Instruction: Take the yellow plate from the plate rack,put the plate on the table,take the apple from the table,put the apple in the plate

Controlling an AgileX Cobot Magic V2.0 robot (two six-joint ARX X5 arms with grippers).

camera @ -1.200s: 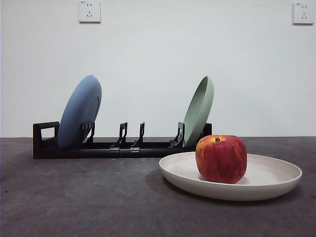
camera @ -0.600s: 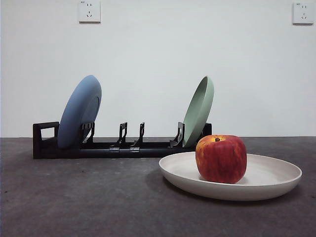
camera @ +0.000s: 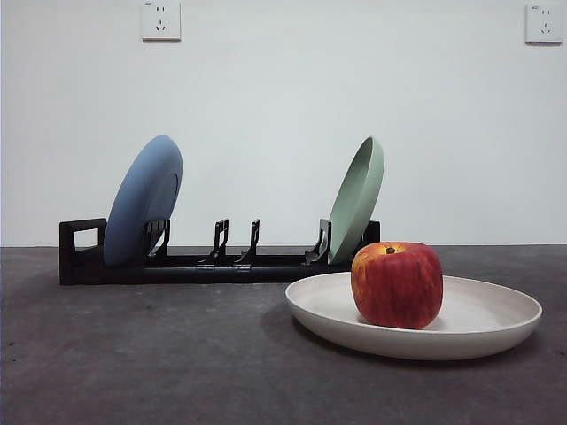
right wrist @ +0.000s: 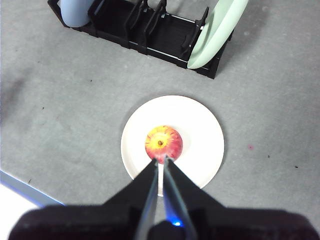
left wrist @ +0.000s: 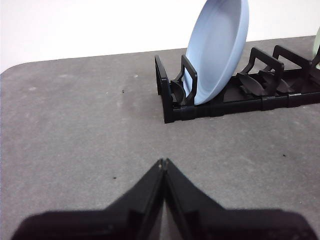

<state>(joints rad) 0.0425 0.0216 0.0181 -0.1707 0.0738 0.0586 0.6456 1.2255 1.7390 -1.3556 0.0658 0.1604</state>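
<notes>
i see the apple [camera: 397,285] resting in the plate [camera: 496,320]; both grippers, left [left wrist: 163,162] and right [right wrist: 163,161], closed and empty, so i'd just hold clear.

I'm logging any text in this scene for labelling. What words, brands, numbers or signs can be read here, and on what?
No readable text anywhere.
Wall sockets: each has a tiny mark in its upper left corner, too small to read.
Apple, cream plate, blue plate, green plate and rack: no labels seen.

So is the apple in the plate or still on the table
In the plate: the apple sits upright inside the yellow plate, stem dip up.
</notes>
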